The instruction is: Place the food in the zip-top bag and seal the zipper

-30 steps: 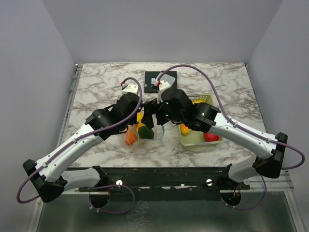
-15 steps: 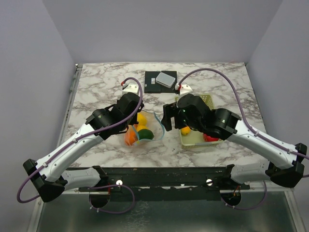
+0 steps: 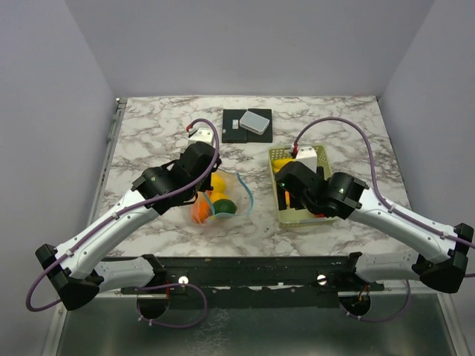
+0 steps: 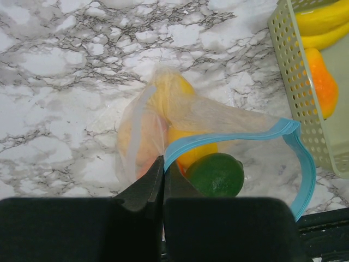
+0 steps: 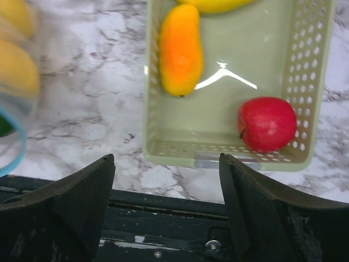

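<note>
The clear zip-top bag (image 4: 180,117) lies on the marble, its light blue zipper (image 4: 305,164) gaping open. Inside are a dark green fruit (image 4: 216,174), a yellow lemon (image 4: 191,153) and orange fruit (image 3: 200,213). My left gripper (image 4: 163,164) is shut on the bag's blue mouth edge. My right gripper (image 5: 166,169) is open and empty above the near end of the basket (image 5: 163,147). The basket holds an orange fruit (image 5: 181,49), a red apple (image 5: 267,124) and a yellow banana (image 5: 218,4).
The pale yellow-green basket (image 3: 276,156) stands right of the bag (image 3: 234,185). A black pad (image 3: 236,133) with a grey box (image 3: 254,121) on it sits at the back centre. The table's front edge and black rail (image 5: 163,218) lie just below my right gripper.
My right arm has swung from over the bag's mouth to the right and now hangs over the basket. My left gripper has kept its hold on the bag.
</note>
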### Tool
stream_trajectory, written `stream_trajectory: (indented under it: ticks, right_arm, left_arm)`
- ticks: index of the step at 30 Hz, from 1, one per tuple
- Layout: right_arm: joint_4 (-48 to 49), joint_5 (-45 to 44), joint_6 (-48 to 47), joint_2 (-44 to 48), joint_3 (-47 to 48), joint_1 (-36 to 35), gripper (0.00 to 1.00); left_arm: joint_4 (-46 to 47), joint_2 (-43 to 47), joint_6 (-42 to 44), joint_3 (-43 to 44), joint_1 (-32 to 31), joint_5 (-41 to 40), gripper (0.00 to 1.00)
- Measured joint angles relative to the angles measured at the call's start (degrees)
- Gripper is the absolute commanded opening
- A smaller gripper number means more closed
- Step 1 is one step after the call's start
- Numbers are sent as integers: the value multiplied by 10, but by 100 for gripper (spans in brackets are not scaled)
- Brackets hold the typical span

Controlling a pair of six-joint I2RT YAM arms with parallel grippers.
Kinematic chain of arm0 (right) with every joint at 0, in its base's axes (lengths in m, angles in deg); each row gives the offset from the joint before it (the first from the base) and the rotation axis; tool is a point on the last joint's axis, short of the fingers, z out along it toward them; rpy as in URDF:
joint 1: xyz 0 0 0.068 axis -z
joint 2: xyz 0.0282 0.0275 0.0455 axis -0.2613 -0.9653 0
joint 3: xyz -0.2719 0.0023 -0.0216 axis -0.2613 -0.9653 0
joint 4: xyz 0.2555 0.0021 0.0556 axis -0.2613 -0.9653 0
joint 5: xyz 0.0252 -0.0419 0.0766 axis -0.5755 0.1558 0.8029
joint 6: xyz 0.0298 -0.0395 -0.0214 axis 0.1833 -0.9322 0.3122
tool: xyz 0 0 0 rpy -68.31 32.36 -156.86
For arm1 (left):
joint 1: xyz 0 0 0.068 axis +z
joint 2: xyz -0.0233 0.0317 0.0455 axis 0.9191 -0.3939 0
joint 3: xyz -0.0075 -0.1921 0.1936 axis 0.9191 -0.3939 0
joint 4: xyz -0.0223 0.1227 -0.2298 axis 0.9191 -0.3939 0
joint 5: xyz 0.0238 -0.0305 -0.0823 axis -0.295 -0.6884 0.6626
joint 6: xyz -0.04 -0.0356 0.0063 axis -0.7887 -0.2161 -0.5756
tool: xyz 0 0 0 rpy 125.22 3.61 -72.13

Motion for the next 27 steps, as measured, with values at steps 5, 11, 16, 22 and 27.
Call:
stream_trajectory:
  ticks: [5,11,16,22,27]
  right_arm:
    - [-32,-13,28,-3,-36,38,84]
    - [-41,-17,38,-17,-70,96,89]
    - [-36,-17,35,-26,-100,142,92]
    - [-10,-15,23,-40,-132,193,94]
    - [12,-9,13,-61,-153,221,96]
  left_arm:
    - [4,0,0,0,0,2,0]
    - [5,0,2,0,0,3,0]
    - [7,0,4,-1,0,4,0]
    - [8,0,6,-2,0,4,0]
    - [8,0,8,-2,0,4,0]
